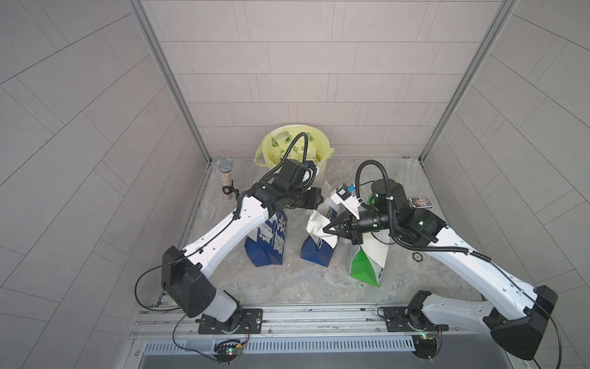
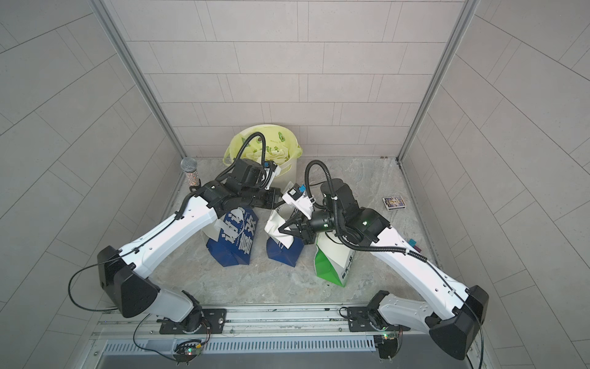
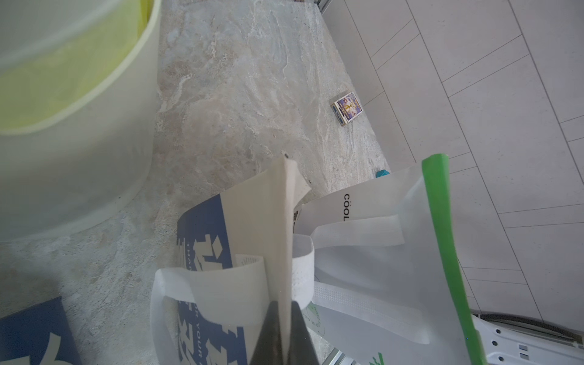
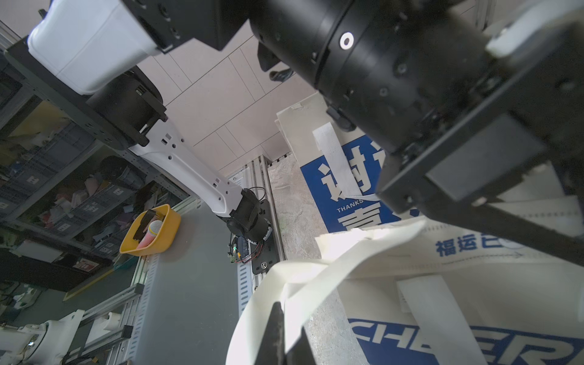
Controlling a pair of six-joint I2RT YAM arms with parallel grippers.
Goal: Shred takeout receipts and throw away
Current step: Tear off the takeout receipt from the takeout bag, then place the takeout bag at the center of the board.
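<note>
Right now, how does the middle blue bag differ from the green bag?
Colour: the middle blue bag is blue and white; the green bag is green and white. Grip: the left hand is shut on the middle blue bag's upper part and the right hand on the white receipt at that bag; neither holds the green bag. Print: the middle blue bag carries large white letters on blue; the green bag shows small dark letters on white. Both have white handle strips.
</note>
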